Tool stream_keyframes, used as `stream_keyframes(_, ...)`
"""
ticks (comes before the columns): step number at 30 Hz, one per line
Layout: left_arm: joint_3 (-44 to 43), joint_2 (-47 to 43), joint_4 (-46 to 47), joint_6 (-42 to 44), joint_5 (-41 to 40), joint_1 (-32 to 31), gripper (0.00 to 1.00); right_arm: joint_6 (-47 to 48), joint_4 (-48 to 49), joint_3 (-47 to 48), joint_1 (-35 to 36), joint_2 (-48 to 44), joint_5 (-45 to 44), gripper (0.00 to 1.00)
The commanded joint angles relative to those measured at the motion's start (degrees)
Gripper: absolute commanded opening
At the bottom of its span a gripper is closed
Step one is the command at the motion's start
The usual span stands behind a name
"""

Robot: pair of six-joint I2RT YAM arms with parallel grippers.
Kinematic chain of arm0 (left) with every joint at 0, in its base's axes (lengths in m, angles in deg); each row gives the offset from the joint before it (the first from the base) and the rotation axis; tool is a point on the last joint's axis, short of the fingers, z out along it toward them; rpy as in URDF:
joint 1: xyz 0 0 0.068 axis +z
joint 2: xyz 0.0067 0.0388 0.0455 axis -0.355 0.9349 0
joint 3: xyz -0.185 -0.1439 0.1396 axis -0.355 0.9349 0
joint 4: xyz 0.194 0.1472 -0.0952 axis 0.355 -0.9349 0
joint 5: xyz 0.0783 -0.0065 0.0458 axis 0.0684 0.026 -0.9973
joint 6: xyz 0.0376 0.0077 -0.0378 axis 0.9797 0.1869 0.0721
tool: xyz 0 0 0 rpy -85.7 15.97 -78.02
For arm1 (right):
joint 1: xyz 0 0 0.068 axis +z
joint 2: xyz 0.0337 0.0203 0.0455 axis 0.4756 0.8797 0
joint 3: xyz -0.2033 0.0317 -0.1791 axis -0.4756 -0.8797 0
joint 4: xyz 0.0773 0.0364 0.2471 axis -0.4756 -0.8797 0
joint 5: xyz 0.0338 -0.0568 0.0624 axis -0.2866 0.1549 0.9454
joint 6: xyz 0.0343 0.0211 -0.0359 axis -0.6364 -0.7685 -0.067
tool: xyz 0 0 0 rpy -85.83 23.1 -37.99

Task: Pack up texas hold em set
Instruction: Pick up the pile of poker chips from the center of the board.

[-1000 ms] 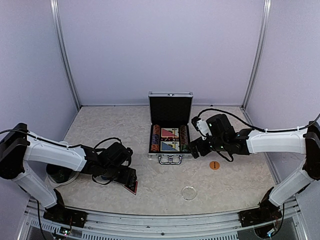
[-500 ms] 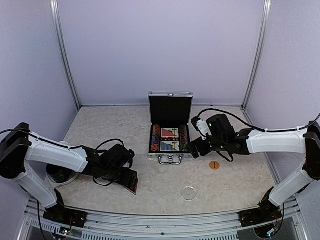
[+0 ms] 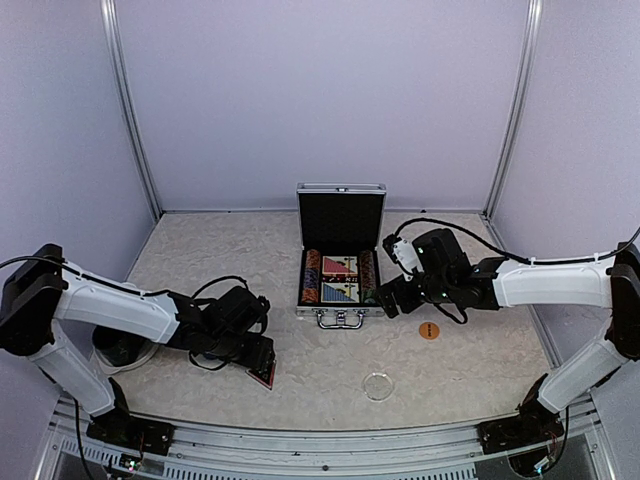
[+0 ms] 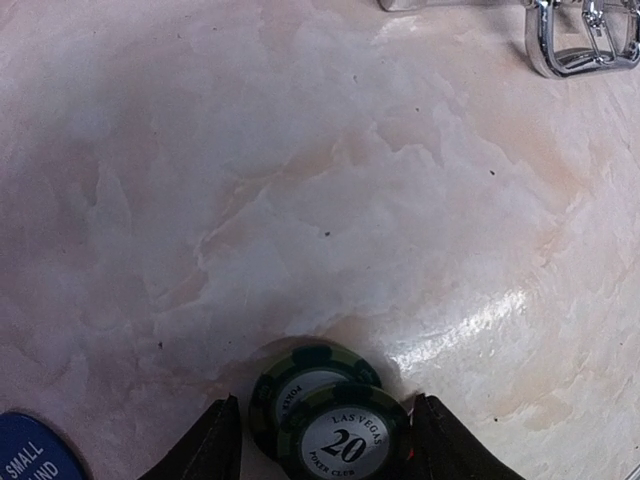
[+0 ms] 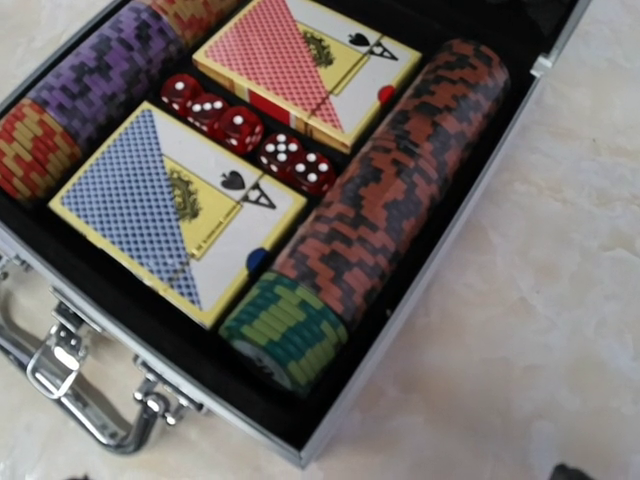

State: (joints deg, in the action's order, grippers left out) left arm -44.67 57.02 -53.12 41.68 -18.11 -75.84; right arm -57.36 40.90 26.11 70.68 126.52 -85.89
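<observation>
Black fingers of the left claw stood on either side of two green chips. One chip lapped over the other on the table, and the upper one was marked 20. The fingers sat so tight against the chips' edges that I could not tell whether they already pinched them or merely flanked them. Just beside the claw lay the blue button, only its corner showing. Farther off, to the right and a little far, was the chrome handle of the case.

The case stood open at the middle of the table, lid upright, well apart from the left claw, which was low at the near left. Inside lay two decks with red dice between them and chip rows on both sides. The right claw hovered just beside the case's right wall, jaws wide and empty. An orange button lay on the table, near and right of the case.

The step in hand looked like picking up the loose chips. The next move would call for a firm pinch across both, since the lapped pair could slide apart. After that would come a lift and a carry right and far to a chip row with room. Both buttons were not yet packed and the lid not yet shut.
</observation>
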Motion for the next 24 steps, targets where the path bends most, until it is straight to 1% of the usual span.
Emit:
stream_keyframes(1, 0.0, 0.1, -0.9, 0.2, -2.1, 0.9, 0.57, -0.9, -0.5, 0.6, -0.5, -1.3, 0.1, 0.99)
stream_keyframes(7, 0.4, -0.1, -0.7, 0.1, -2.6, 1.5, 0.53, -1.1, -0.4, 0.4, -0.5, -1.3, 0.1, 0.99)
stream_keyframes(10, 0.5, 0.1, -0.3, 0.1, -1.9, 1.6, 0.54, -1.0, -0.4, 0.5, -0.5, -1.1, 0.4, 0.99)
stream_keyframes(13, 0.4, 0.2, -0.5, 0.2, -1.5, 1.6, 0.61, -1.0, -0.3, 0.3, -0.5, -1.2, -0.1, 0.99)
stream_keyframes(16, 0.5, -0.1, -0.4, -0.1, -0.4, 1.6, 0.66, -1.0, 0.0, 0.3, -0.5, -1.0, 0.4, 0.99)
stream_keyframes(20, 0.5, -0.2, -0.2, -0.1, 0.5, 1.3, 0.69, -1.2, 0.4, 0.1, -0.5, -0.9, 0.2, 0.99)
stream_keyframes(24, 0.6, 0.6, 0.0, 0.0, 1.3, 1.1, 0.69, -1.1, 0.2, 0.3, -0.5, -0.5, 0.4, 0.99)
